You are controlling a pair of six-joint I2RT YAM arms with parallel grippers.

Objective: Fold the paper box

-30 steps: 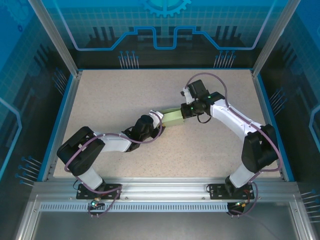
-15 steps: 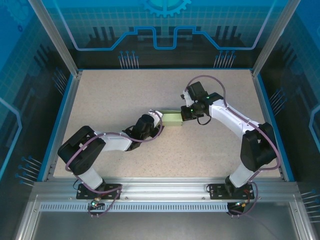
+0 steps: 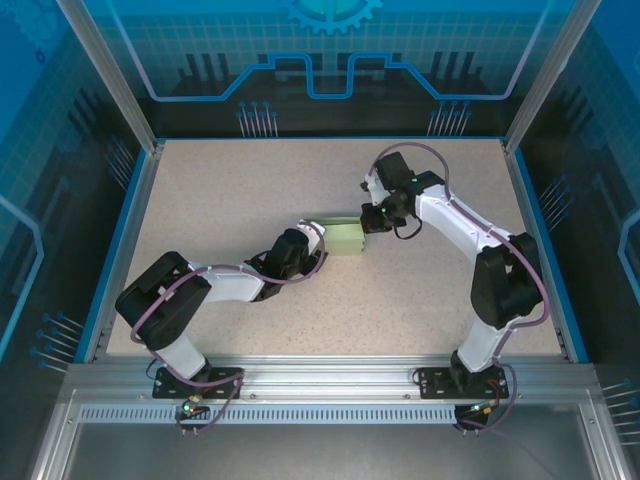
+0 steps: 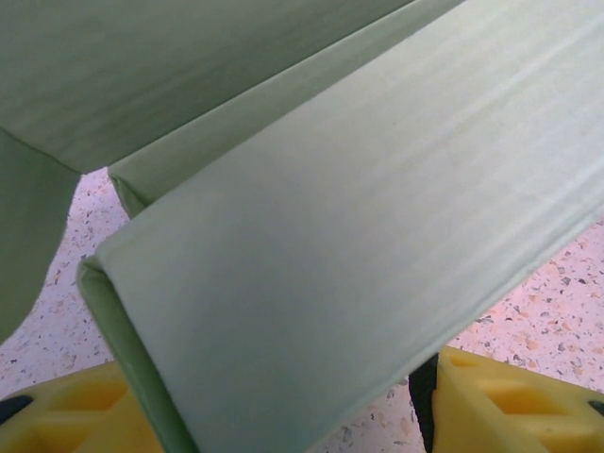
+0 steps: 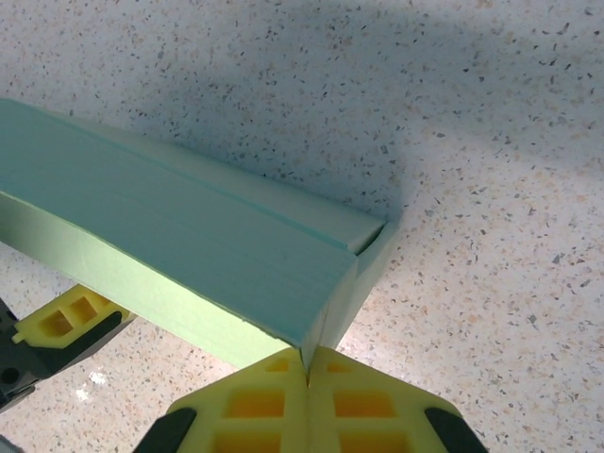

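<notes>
Top view: the paper box (image 3: 345,237), pale green, is seen near the middle of the speckled table (image 3: 220,190), long side running approx. left to right. The L claw (image 3: 322,245) is set at the box's left end, w/ its arm brought in from the box's lower left. The R claw (image 3: 368,222) is set at the box's right end, w/ its arm bent round from the box's right. Neither claw's state can be read from up here.

L wrist view: the box is seen v. close, folded up, w/ one long folded edge running diagonally and a loose flap above it. It is straddled by two yellow fingers (image 4: 510,401), one each side of the box; the fingers are held part-way apart and the box sits btwn them, not gripped. Speckled table is seen past the box's edges.

R wrist view: the box's end corner is seen from above. The R claw's yellow fingers (image 5: 368,406) are pressed flat together, and the seam btwn them is met by the box's near corner edge. Whether any card is nipped there can't be told. Left of that corner, against the box's long side, a yellow finger of the L claw (image 5: 61,326) is seen. A shadow is cast on the table beyond the box.
</notes>
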